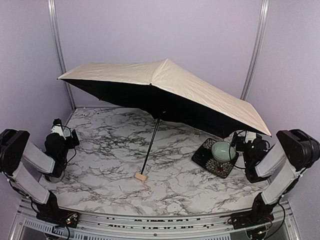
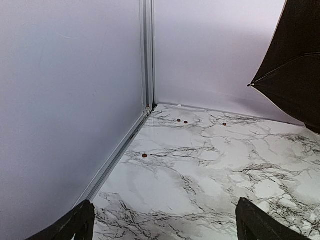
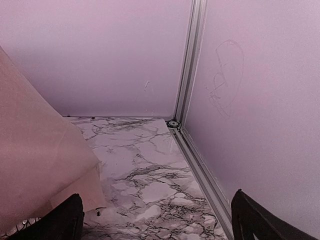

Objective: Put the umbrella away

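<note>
Fabric of the umbrella (image 1: 165, 90) seems to overhang the bowl (image 1: 223, 150), which my wide-open left hand (image 2: 165, 227) and right hand (image 3: 155, 222) could upset while folding.

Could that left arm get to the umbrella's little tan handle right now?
Probably yes. The handle lies on the bare marble table with nothing between it and the left end effector, which stands open; the canopy hangs above, not in the way.

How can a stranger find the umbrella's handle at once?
Start at the big open umbrella over the marble table. Follow its thin black shaft down to the tabletop. The handle is the small tan block at its end, unlike the dark plate to its right.
</note>
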Motion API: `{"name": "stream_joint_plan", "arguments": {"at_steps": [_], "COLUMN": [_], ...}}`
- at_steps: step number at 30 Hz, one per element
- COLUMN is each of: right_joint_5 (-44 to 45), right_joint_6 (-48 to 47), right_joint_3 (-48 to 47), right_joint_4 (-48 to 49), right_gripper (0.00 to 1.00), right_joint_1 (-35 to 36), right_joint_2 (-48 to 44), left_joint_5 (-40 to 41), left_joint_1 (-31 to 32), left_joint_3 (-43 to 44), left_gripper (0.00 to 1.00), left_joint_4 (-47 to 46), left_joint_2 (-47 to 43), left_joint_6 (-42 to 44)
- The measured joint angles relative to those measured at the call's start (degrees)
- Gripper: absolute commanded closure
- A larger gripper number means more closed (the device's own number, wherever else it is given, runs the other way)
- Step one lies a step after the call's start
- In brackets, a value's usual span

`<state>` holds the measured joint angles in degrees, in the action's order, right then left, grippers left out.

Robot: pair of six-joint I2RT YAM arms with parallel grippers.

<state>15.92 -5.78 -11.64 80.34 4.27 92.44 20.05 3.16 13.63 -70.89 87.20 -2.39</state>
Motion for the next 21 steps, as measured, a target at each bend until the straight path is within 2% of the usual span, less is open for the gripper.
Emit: {"name": "stream_joint_plan", "arguments": {"at_steps": [8,11,14,17,21], "right_joint_5": [0.0,0.0,0.0,-0.2,0.9], "right_joint_6": [0.0,0.0,0.0,-0.3,0.2], "right_joint_3": [0.0,0.0,0.0,1.0,1.6], "right_joint_4": [0.0,0.0,0.0,-0.5,-6.3], "right_gripper": [0.0,0.0,0.0,0.0,0.0], "right_joint_1": [0.0,0.0,0.0,0.2,0.6], "right_joint_2": [0.0,0.0,0.0,-2.1,-12.6], "left_joint_5": [-0.5,-4.4,-7.2,-5.3,-3.1], "left_joint_1": [0.0,-0.1,0.2,3.9,15.1], "left_joint_3": [0.0,0.0,-0.4,-0.3,0.9], "left_gripper": [0.01,0.01,0.01,0.05,0.14], "left_joint_4": [0.0,0.2,3.6,6.3,7.1], "left_joint_2": [0.0,-0.3,-5.3,-13.1,-18.4], "left_joint_6": [0.1,1.6,2.9,4.3,6.3]}}
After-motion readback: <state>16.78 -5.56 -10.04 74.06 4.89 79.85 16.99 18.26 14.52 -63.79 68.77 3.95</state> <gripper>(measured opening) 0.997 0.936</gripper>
